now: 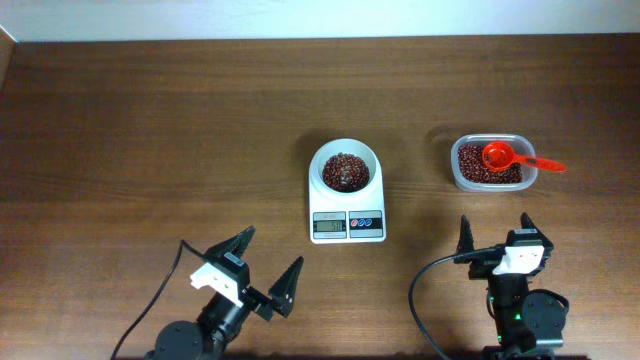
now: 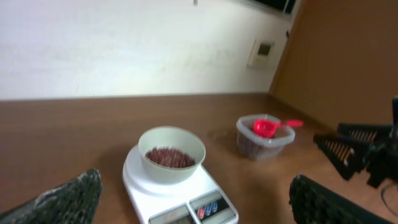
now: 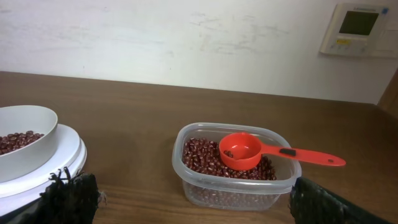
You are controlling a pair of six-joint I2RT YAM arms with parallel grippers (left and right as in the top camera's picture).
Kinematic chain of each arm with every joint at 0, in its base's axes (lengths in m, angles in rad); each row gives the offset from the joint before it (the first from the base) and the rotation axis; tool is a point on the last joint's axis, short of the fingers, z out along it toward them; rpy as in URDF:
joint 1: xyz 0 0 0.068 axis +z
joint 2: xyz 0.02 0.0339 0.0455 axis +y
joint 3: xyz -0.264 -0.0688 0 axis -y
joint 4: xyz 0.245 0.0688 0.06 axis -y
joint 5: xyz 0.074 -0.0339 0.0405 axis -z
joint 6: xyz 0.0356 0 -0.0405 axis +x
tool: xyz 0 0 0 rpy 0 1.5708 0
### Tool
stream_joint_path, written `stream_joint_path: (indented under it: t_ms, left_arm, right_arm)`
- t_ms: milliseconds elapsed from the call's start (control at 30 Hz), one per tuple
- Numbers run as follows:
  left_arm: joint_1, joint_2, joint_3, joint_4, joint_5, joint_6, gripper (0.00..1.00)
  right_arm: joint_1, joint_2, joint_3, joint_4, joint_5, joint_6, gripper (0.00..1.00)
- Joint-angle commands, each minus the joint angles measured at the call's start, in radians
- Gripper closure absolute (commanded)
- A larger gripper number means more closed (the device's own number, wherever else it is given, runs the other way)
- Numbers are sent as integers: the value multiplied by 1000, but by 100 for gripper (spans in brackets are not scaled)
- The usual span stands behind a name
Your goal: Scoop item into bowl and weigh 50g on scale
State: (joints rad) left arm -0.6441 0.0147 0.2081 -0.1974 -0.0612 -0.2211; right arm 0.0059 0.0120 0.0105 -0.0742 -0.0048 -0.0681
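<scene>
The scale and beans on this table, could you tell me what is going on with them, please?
Nothing is being handled right now. The left gripper and the right gripper both stand open and empty, short of the objects. The white bowl sits on the scale with some beans in it. The red scoop lies across the clear container holding more beans.

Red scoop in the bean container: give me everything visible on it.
The red scoop looks like glossy red plastic: a round cup and a long flat handle with a small dark mark partway along. It lies mouth up in the clear container, right of the scale. The cup rests on the beans and is nearly empty, with a bean or so inside. The handle crosses the container's right rim and juts out past it. Nothing else touches it.
</scene>
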Motion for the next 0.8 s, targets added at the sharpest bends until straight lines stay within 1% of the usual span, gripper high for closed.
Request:
stream_joint_path:
  t_ms: [0,100,233,267,367,433,467,567,667,767]
  left_arm:
    - [-1,-10,-114,206,-11,-2,1]
    - [-1,-10,-203,365,-10,-2,1]
    - [6,-10,-199,322,-59,-1,1]
    - [60,-10,-199,270,-79,-1,1]
    - [183,-10,-199,214,-78,-2,1]
    - [310,-10,-199,156,-79,7,1]
    - [343,-10,-199,127,-78,6,1]
    - [446,-10,-199,124,-55,122,1]
    - [490,-10,-199,122,-49,204,1]
    - [489,-10,-199,121,-40,215,1]
  right_arm:
    - [-7,-8,-5,-5,-10,-3,1]
    - [-7,-8,-5,-5,-10,-3,1]
    - [-7,-8,-5,-5,-10,-3,1]
    - [-7,-8,-5,-5,-10,-3,1]
    - [-7,-8,-5,-5,-10,-3,1]
    - [-7,-8,-5,-5,-10,-3,1]
    - [-7,-8,-5,-5,-10,-3,1]
    - [-7,-8,-5,-5,-10,-3,1]
    - [-7,-8,-5,-5,-10,-3,1]
    - [-7,-8,-5,-5,-10,-3,1]
